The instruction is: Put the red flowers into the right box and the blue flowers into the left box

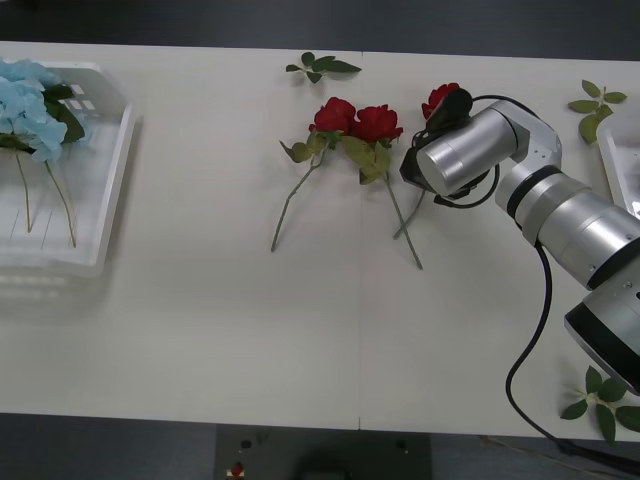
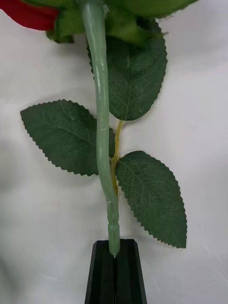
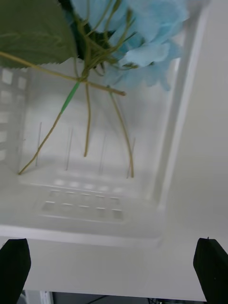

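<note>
Three red flowers lie mid-table: two heads side by side (image 1: 335, 115) (image 1: 377, 122) and a third red flower (image 1: 440, 98) just right of them. My right arm (image 1: 465, 152) reaches over that third one. The right gripper (image 2: 115, 259) is shut on its green stem (image 2: 102, 123), below the leaves. The blue flowers (image 1: 30, 100) lie in the left box (image 1: 110, 190), stems toward the near wall. My left gripper (image 3: 114, 259) hovers open just outside that box's near wall (image 3: 85, 209), short of the blue flowers (image 3: 142, 42). A sliver of the right box (image 1: 622, 160) shows at the right edge.
Loose green leaf sprigs lie at the far middle (image 1: 320, 67), the far right (image 1: 597, 105) and the near right corner (image 1: 605, 395). A black cable (image 1: 530, 340) hangs from the right arm. The table's front half is bare white surface.
</note>
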`<control>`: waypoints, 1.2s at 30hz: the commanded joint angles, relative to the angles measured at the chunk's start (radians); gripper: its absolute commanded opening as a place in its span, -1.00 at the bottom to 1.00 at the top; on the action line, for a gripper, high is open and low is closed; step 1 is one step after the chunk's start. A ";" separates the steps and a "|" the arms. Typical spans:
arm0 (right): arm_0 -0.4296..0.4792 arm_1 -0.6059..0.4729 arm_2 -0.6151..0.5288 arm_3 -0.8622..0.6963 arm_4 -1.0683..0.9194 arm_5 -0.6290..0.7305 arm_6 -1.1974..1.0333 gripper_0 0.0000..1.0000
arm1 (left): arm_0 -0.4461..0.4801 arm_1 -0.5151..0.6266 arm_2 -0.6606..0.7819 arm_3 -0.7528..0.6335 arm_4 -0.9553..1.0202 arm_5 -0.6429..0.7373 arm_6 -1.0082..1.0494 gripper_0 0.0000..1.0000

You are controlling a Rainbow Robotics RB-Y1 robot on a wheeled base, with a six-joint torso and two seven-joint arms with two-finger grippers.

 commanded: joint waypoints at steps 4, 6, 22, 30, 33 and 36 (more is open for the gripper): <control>-0.013 -0.131 -0.022 -0.159 -0.097 -0.001 0.085 -1.00 | 0.017 0.039 0.051 -0.036 0.351 -0.083 -0.066 1.00; -0.013 -0.171 -0.045 -0.212 -0.148 -0.001 0.094 -1.00 | 0.059 0.039 0.042 -0.036 0.489 -0.164 -0.074 1.00; -0.019 -0.407 -0.131 -0.445 -0.409 0.049 0.163 -1.00 | 0.022 0.053 -0.244 -0.102 0.633 -0.336 -0.303 1.00; -0.032 -0.568 -0.216 -0.455 -0.614 0.312 0.471 -1.00 | -0.119 0.052 -0.576 -0.096 0.549 -0.567 -0.278 1.00; -0.032 -0.629 -0.269 -0.430 -0.668 0.411 0.586 -1.00 | -0.196 0.035 -0.702 -0.053 0.515 -0.629 -0.263 1.00; -0.032 -0.683 -0.326 -0.386 -0.702 0.483 0.678 -1.00 | -0.271 0.000 -0.793 -0.002 0.495 -0.650 -0.255 1.00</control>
